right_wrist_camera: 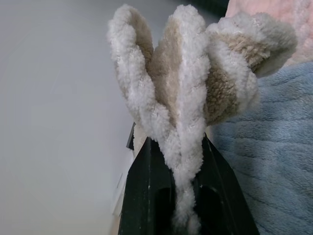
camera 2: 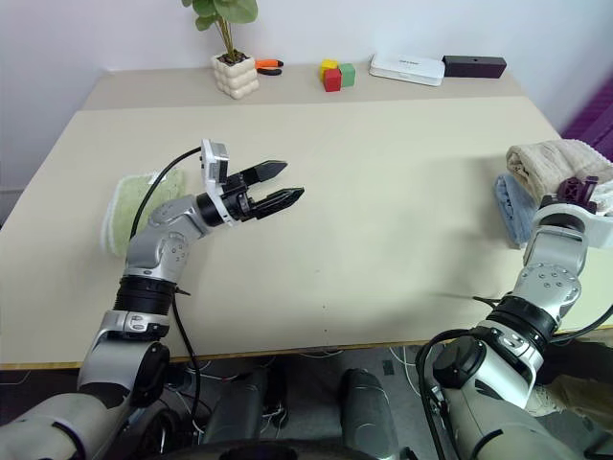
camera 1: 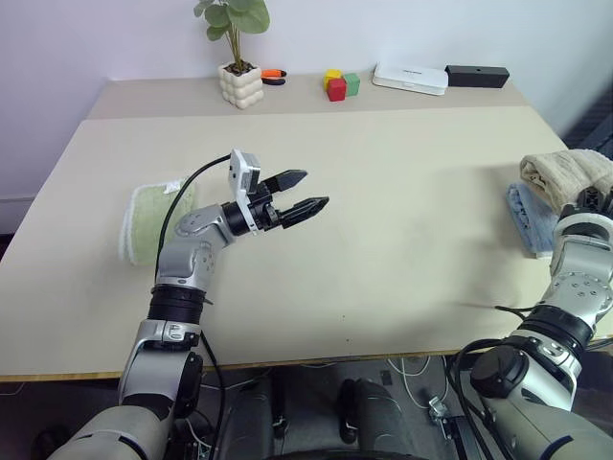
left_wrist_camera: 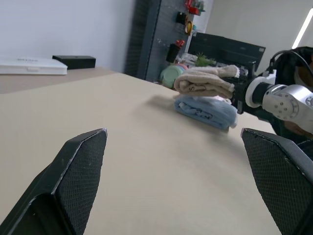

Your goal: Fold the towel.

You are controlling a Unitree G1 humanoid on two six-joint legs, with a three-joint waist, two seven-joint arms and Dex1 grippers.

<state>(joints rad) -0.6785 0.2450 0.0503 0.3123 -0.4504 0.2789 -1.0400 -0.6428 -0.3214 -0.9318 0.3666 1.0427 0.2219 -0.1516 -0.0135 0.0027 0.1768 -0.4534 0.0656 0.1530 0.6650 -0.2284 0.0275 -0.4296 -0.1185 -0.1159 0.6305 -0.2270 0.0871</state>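
In the head views, your left gripper [camera 1: 305,195] hung nearest, jaws wide and empty, over the bare tabletop [camera 1: 402,220]. At the tabletop's right edge, your right gripper [camera 2: 572,190] pinched the towel [camera 2: 551,158], bundled atop a blue towel [camera 2: 510,206]. The right wrist view showed its jaws clamped on a fluffy fold. Folding looked nearly finished.

The beige towel [camera 1: 567,174] at the right edge of the frame is cut off there, so its full extent cannot be told. It covers most of the light blue towel [camera 1: 529,217] beneath it. The right tool [right_wrist_camera: 188,196] has its fingertips buried in towel folds. The towel's dark mark [left_wrist_camera: 198,88] is too small to read.
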